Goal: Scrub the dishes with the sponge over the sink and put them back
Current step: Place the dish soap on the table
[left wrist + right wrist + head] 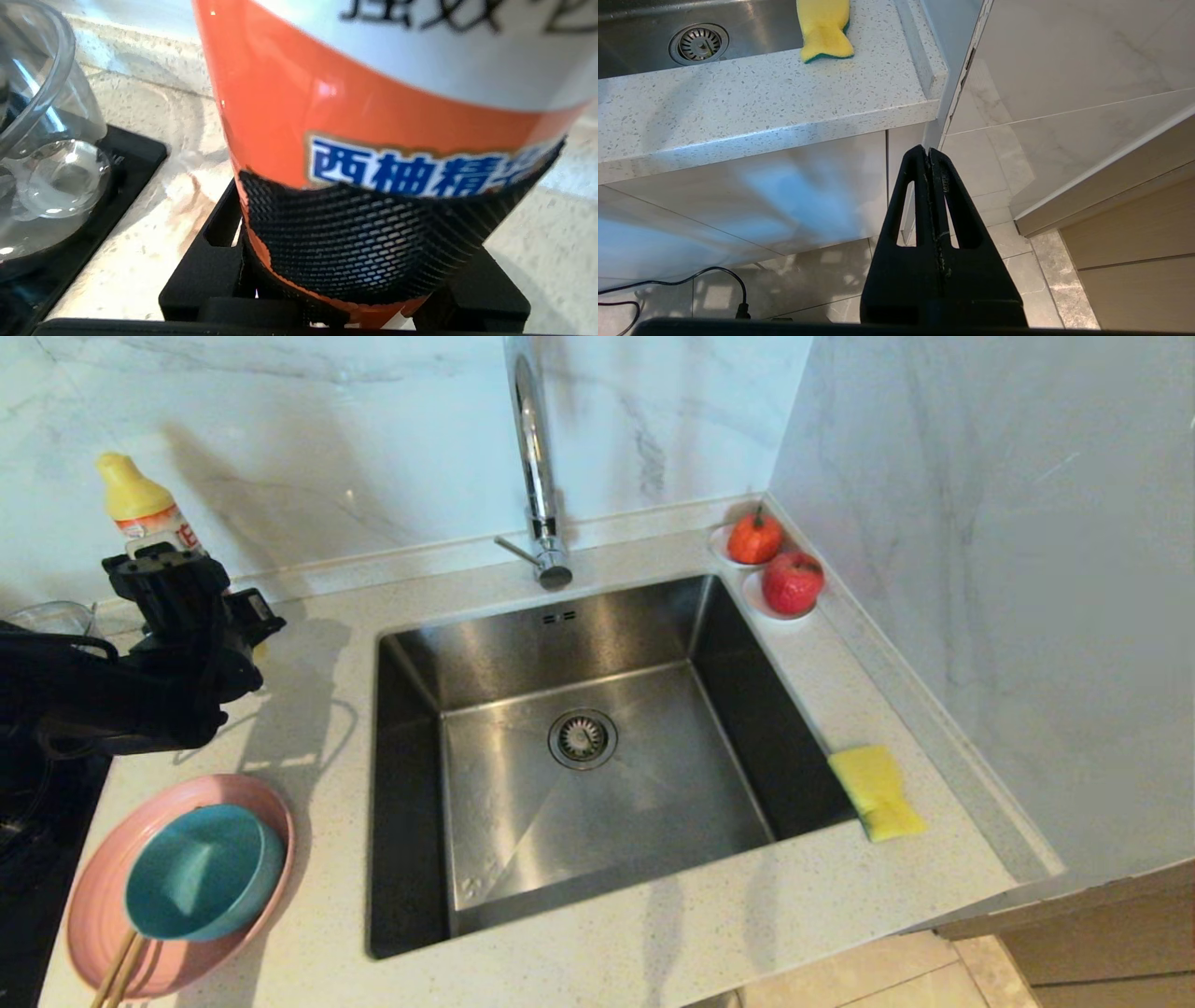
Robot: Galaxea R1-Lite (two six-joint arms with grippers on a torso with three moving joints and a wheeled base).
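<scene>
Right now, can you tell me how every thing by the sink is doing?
Left gripper: closed around the soap bottle, which stands upright.
Right gripper: shut, empty, hanging below the counter.
Blue bowl: tilted on the pink plate.
Sponge: lying beside the sink, untouched.
Sink: empty, no water running from the tap.
Glass bowl: empty.

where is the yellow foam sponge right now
In the head view the rectangular yellow foam sponge lies on the speckled countertop at the steel sink's right rim, near the marble side wall.
</scene>
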